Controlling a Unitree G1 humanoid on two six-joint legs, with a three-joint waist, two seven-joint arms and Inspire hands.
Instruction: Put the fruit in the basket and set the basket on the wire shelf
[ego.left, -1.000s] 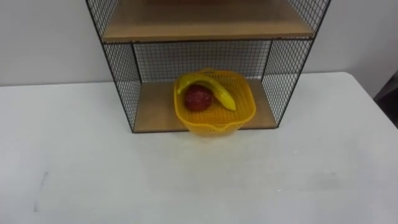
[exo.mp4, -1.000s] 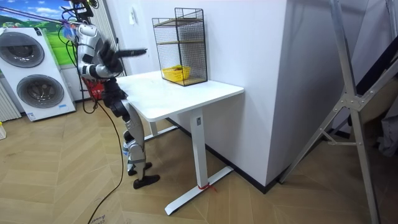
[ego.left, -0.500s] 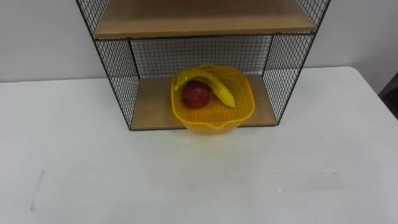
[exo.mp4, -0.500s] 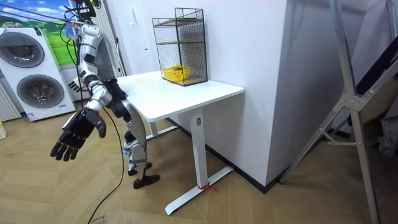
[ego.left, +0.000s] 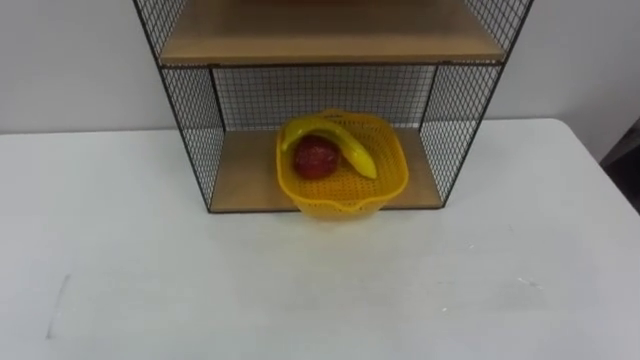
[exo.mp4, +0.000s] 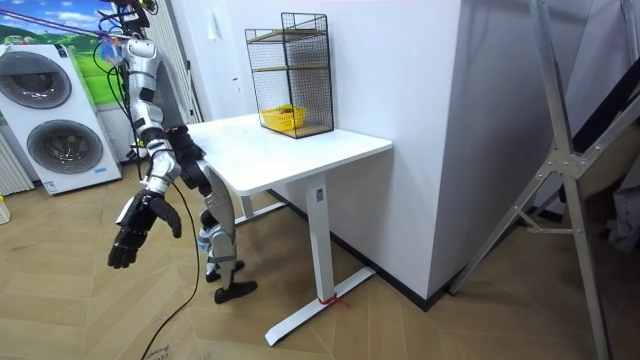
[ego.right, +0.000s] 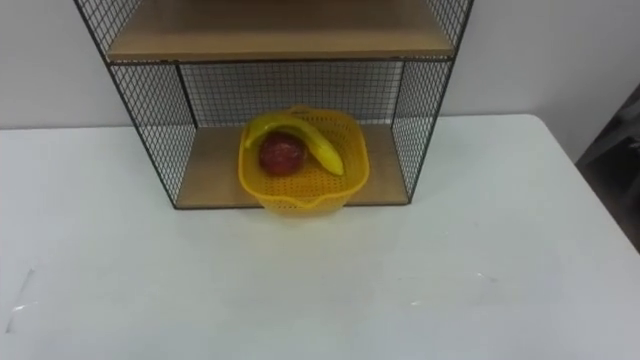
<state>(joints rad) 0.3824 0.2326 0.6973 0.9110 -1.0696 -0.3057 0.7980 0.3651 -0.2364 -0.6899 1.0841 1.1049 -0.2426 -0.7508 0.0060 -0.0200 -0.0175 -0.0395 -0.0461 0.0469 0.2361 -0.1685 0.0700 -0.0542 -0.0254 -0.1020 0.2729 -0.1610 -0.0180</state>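
The basket (ego.left: 343, 196) is seen at the centre of the eye views: a yellow plastic tub with a perforated wall and a wavy rim. Two fruits are held in it. A yellow banana (ego.left: 346, 146) is laid in a curve across the top, from the left rim toward the right. A dark red apple (ego.left: 316, 158) is tucked under the banana's bend, touching it, in the left half of the basket.

The basket is set on the lower board (ego.left: 245, 170) of the shelf (ego.left: 190, 128), a black wire-mesh frame with wooden boards. Its front wall is seen reaching slightly past the board's front edge. A second board (ego.left: 330, 38) is seen above it at the top of the frame. The shelf is placed at the far side of the white tabletop (ego.left: 300, 290), against the wall.

In the room view, the robot is seen standing at the table's end on the left of the frame. The right hand (exo.mp4: 135, 229) is hung low at the robot's side, in the lower left of the frame. Its fingers are loosely spread, pointed toward the floor, and nothing is held in them. The hand is well apart from the basket, which is seen on the shelf at the upper centre of that frame.
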